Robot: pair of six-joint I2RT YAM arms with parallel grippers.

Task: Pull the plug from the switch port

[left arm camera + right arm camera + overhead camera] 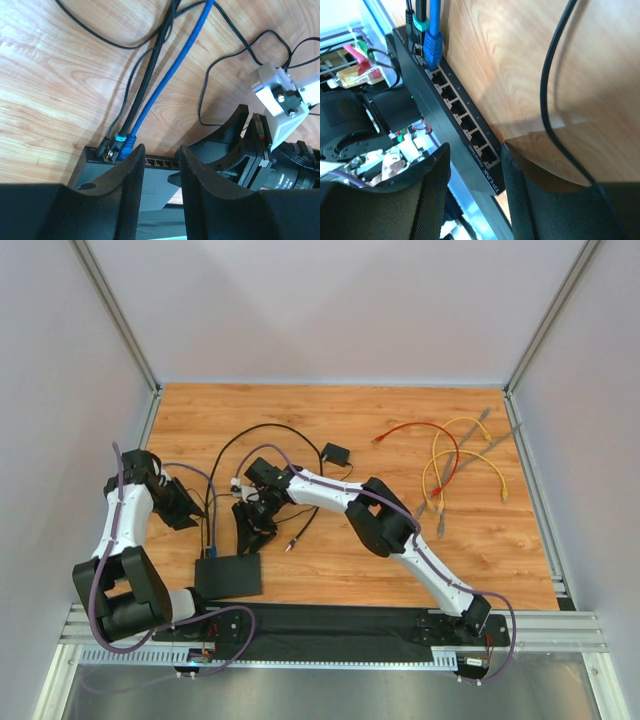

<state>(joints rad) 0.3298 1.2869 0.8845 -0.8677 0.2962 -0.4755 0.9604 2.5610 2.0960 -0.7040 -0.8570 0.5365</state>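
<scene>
- The switch port (228,576) lies flat on the tabletop (400,410), lower left in the overhead view.
- A blue plug (129,143) and a teal-booted plug (118,143) sit in its sockets.
- My left pincer (160,172) hovers part-open behind the socket row, empty.
- My right pincer (472,175) is half-spread, framing the box's far end; I cannot tell whether it touches.
- I judge this the approach. Next I shift left onto the blue plug, pinch its latch and pull straight out.

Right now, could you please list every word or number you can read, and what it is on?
"P-LINK": white letters on the switch port edge, first letter unclear.
White print on the camera lens: too small to read.
Nothing else legible.
</scene>
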